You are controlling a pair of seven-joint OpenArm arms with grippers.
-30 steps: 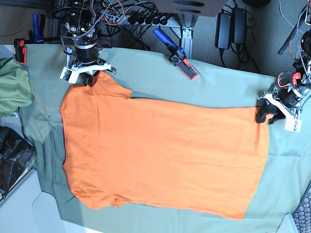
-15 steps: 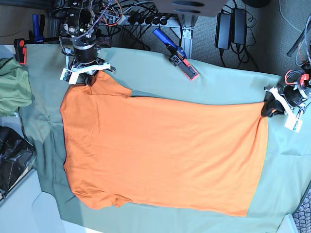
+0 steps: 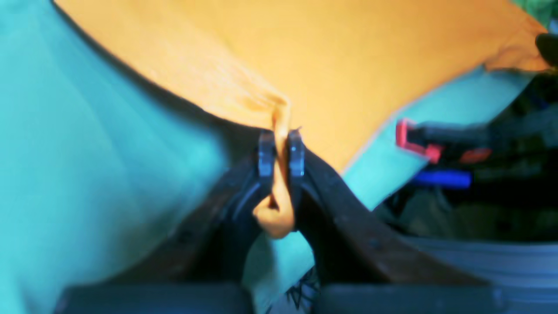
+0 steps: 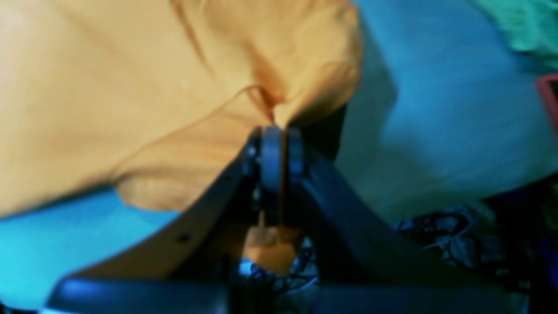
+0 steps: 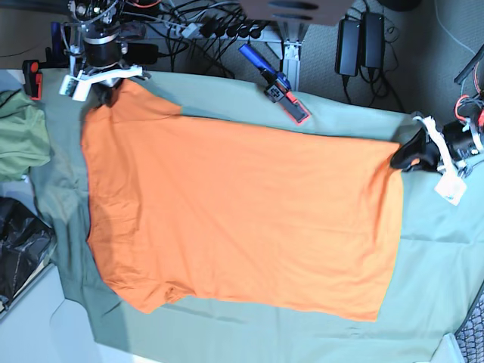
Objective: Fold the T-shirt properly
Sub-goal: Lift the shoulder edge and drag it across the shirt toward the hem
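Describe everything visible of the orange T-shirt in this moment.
The T-shirt is plain bright orange, thin soft fabric, short-sleeved, no print. It lies spread mostly flat on the sage green cloth, its far edge raised, casting a shadow at the sleeve end. The right gripper pinches fabric at a sleeve corner; the left gripper pinches a hem corner, a fold bunched between its fingers.

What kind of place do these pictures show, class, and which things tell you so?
Probably a robotics lab bench, not a home. A bright orange T-shirt lies on a pale sage green cloth, held by two robot grippers, with black power adapters and tangled cables behind.
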